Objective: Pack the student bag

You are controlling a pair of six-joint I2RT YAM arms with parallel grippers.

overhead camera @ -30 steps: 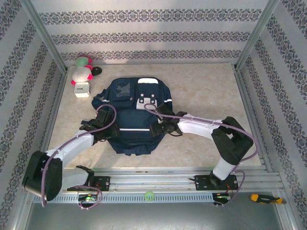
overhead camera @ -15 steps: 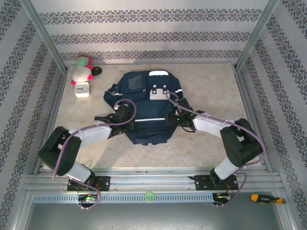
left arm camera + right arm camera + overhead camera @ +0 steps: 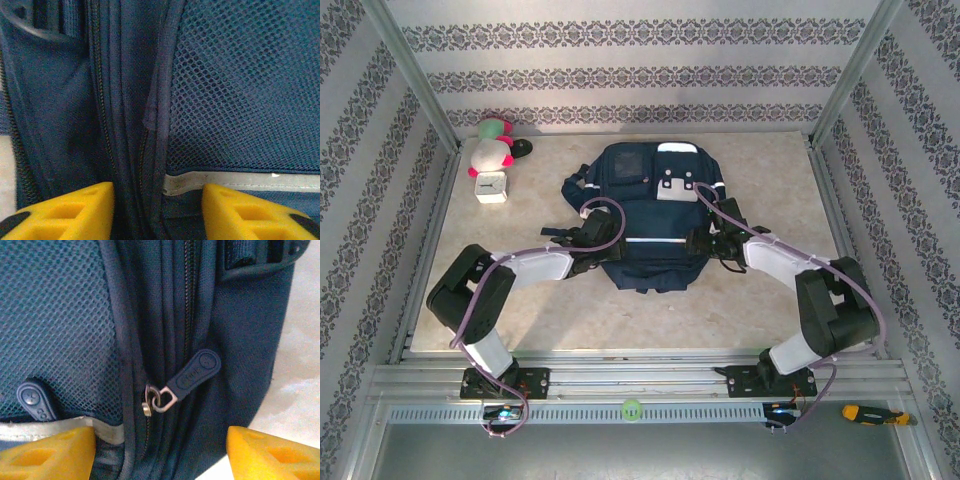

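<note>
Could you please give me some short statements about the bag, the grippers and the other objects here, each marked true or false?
1. The student bag lies on the table between the left gripper and the right gripper. True.
2. In the right wrist view, a zipper pull shows between the yellow fingers. True.
3. The plush toys sit at the far right corner. False: they sit at the far left corner.
4. The screwdriver lies on the bag. False: it lies on the metal frame at the near right, off the table.
5. The left gripper's fingers are pressed together. False: they stand apart, with the bag's zipper seam between them.
</note>
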